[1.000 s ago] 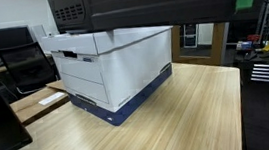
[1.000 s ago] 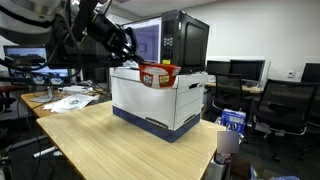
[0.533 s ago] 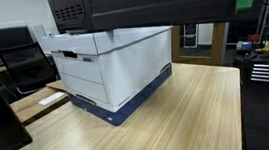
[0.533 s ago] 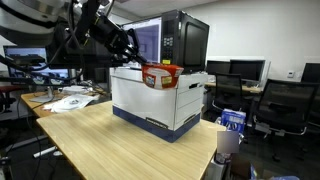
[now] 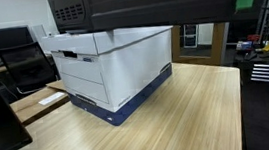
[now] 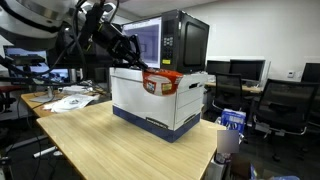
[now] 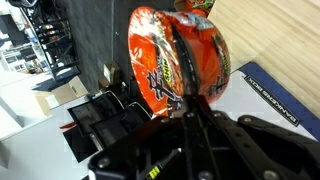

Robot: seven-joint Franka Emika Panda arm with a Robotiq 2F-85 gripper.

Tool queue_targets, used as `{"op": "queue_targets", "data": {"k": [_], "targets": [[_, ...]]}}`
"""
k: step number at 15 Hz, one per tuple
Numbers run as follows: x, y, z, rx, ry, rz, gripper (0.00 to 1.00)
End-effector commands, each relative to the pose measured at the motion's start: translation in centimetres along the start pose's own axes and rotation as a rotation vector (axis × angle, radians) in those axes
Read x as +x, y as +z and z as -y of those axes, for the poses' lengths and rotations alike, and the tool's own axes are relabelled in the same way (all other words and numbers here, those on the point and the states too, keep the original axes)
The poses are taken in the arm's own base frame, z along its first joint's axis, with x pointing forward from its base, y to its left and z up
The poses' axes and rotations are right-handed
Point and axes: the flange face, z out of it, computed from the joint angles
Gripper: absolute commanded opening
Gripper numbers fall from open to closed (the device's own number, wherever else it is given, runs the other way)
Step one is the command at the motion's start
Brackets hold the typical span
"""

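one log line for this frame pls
gripper: shut on noodle bowl | bowl: by upper edge of white box | box: on wooden table

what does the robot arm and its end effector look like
In an exterior view the arm has smooth, rounded white links, with dark cables looping beside it. The end effector is black and angular, narrowing toward its tip. The wrist view shows a small yellow-green mark on the microwave behind it.
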Motion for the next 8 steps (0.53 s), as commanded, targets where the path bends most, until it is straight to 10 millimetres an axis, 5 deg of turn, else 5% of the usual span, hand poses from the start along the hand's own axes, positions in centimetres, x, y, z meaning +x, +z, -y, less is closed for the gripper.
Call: {"op": "queue_targets", "data": {"k": [1,8], "targets": [[0.3,0.2,-0.4,-0.018,-0.005,-0.009,0.04],[-1.0,2.0,0.6,-0.02,-0.03,0.019,0.04]]}}
